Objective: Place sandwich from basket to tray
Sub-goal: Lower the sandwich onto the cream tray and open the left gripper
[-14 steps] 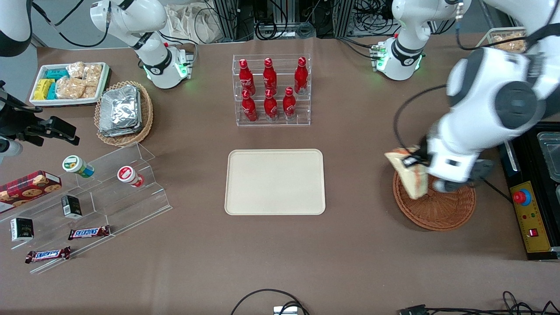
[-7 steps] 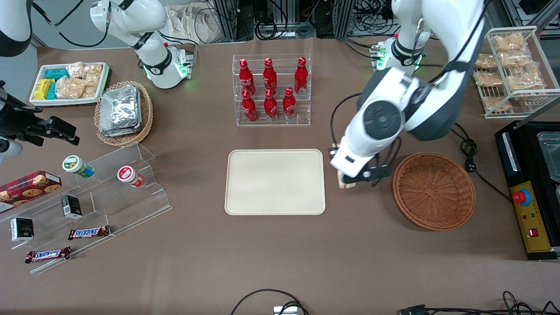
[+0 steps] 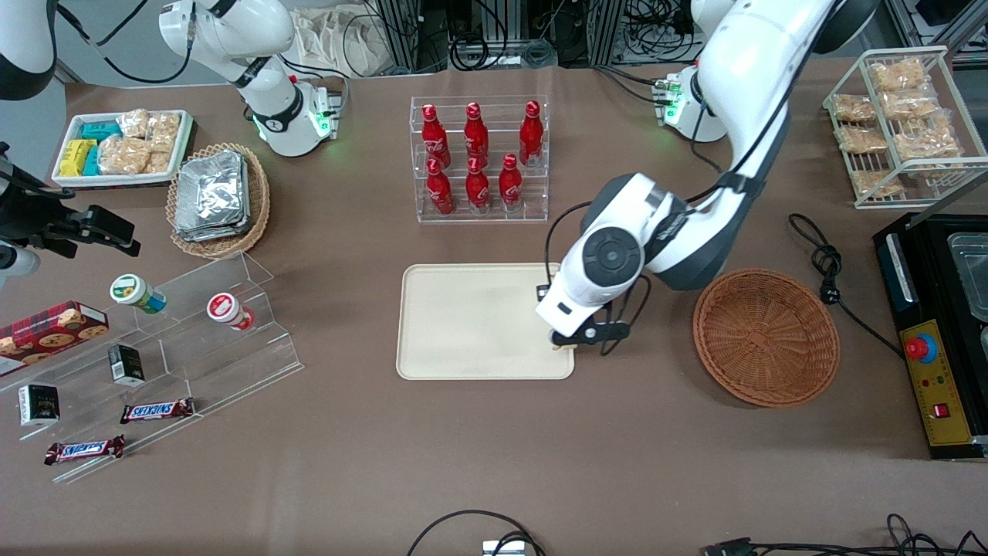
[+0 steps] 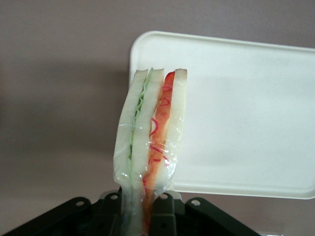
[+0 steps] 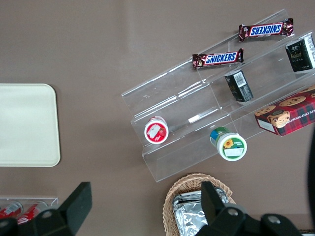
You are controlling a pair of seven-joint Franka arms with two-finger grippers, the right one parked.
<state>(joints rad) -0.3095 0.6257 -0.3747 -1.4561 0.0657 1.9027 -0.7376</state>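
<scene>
My left gripper (image 3: pixel 570 340) hangs over the cream-beige tray (image 3: pixel 463 324) at the corner nearest the reddish-brown wicker basket (image 3: pixel 766 337). It is shut on the sandwich (image 4: pixel 150 137), a plastic-wrapped wedge of white bread with green and red-orange filling, held above the tray's edge (image 4: pixel 236 123). In the front view the wrist hides the sandwich almost entirely. The basket holds nothing and lies toward the working arm's end of the table.
A clear rack of red bottles (image 3: pixel 478 158) stands farther from the front camera than the tray. A tan basket with foil packets (image 3: pixel 218 197), a white snack tray (image 3: pixel 120 147) and acrylic steps with snacks (image 3: pixel 162 347) lie toward the parked arm's end. A wire rack (image 3: pixel 899 123) and black appliance (image 3: pixel 938 332) lie toward the working arm's end.
My left gripper has carried the sandwich out of the reddish-brown basket, across the table and over the tray's corner. The basket is left with nothing in it.
</scene>
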